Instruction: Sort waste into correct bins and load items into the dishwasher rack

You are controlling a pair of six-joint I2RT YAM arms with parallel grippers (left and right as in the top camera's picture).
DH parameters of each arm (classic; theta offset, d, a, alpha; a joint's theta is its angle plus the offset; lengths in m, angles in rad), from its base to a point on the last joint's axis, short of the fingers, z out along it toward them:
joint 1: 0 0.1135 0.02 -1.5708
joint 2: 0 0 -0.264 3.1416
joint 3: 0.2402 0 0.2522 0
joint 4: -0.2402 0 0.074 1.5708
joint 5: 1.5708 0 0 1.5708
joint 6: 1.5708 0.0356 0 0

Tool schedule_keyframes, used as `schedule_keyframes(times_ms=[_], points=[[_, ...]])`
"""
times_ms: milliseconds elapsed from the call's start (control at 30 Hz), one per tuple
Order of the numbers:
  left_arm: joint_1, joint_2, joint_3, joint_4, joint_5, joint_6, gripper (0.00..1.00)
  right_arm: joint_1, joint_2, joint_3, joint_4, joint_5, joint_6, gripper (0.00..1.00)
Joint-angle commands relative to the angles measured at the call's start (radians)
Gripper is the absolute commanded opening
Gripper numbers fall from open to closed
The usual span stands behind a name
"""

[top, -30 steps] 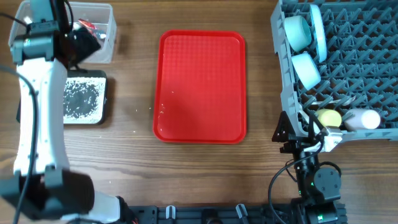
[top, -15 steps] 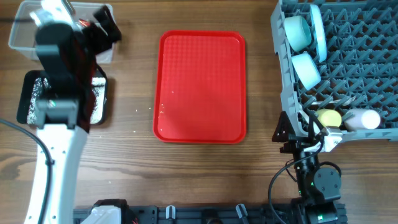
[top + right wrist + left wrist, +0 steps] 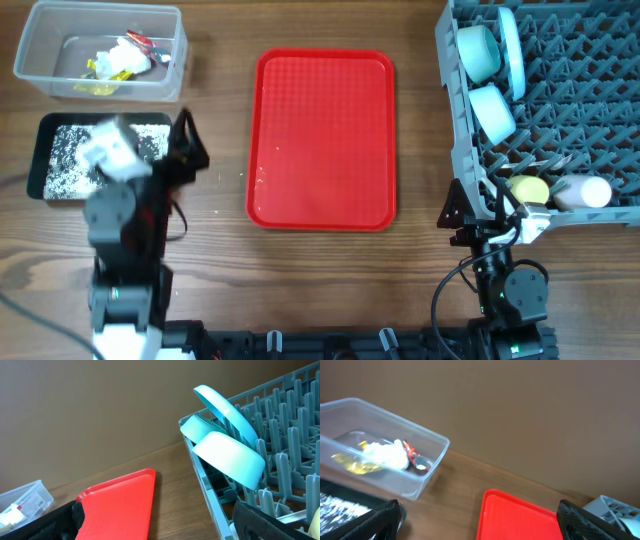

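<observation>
You look nearly done: left of the red tray [image 3: 322,140], wrappers [image 3: 140,43] and napkin [image 3: 118,58] lie in the tub [image 3: 28,82], grains [image 3: 68,162] in the black tray [image 3: 40,124], with stray specks [image 3: 222,180] just beside it; right of it, dishes [image 3: 492,112] stand in the rack [image 3: 590,90]; the left tool [image 3: 477,512] and right tool [image 3: 157,510] hang spread, empty.
</observation>
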Motion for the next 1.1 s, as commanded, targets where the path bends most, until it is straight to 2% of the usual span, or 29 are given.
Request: schedule_keyframes(times_ms=[0,167,400,833,1067], points=[[0.010,-0.172,-0.136,-0.002,0.008,0.016,1.00,-0.005,0.002,-0.001,0.003,-0.018,0.008,1.00],[0.010,-0.357,-0.285,0.000,0.008,0.013,1.00,-0.005,0.002,-0.001,0.003,-0.018,0.008,1.00],[0.010,-0.513,-0.411,0.002,0.020,0.012,1.00,-0.005,0.002,-0.001,0.003,-0.018,0.008,1.00],[0.010,-0.684,-0.519,-0.002,0.020,0.012,1.00,-0.005,0.002,-0.001,0.003,-0.018,0.008,1.00],[0.010,-0.698,-0.565,-0.005,0.020,0.012,1.00,-0.005,0.003,-0.001,0.003,-0.018,0.008,0.99]])
